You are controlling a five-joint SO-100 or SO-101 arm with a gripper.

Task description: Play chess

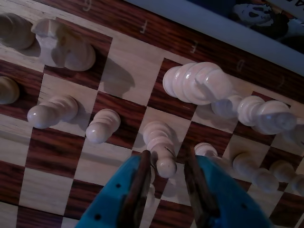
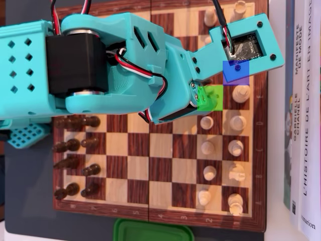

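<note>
In the wrist view, the turquoise two-fingered hand came up from the bottom edge with its fingers spread apart, open and holding nothing. A pale wooden pawn stood between the two fingertips, its round head level with them, though I could not tell whether either finger touched it. The pawn stood on the brown-and-cream wooden chessboard, in a row with other pale pawns to its left and right, and taller pale pieces, among them a large ribbed white piece, stood in the row behind, nearer the lettered border. In the overhead view, the bulky turquoise arm with its black motor covered much of the upper board, and the hand itself was hidden beneath it. Dark wooden pieces lined the left edge and pale ones stood in two columns at the right. A green plastic lid lay just below the board on the tabletop, and white-spined books stood along the right.
</note>
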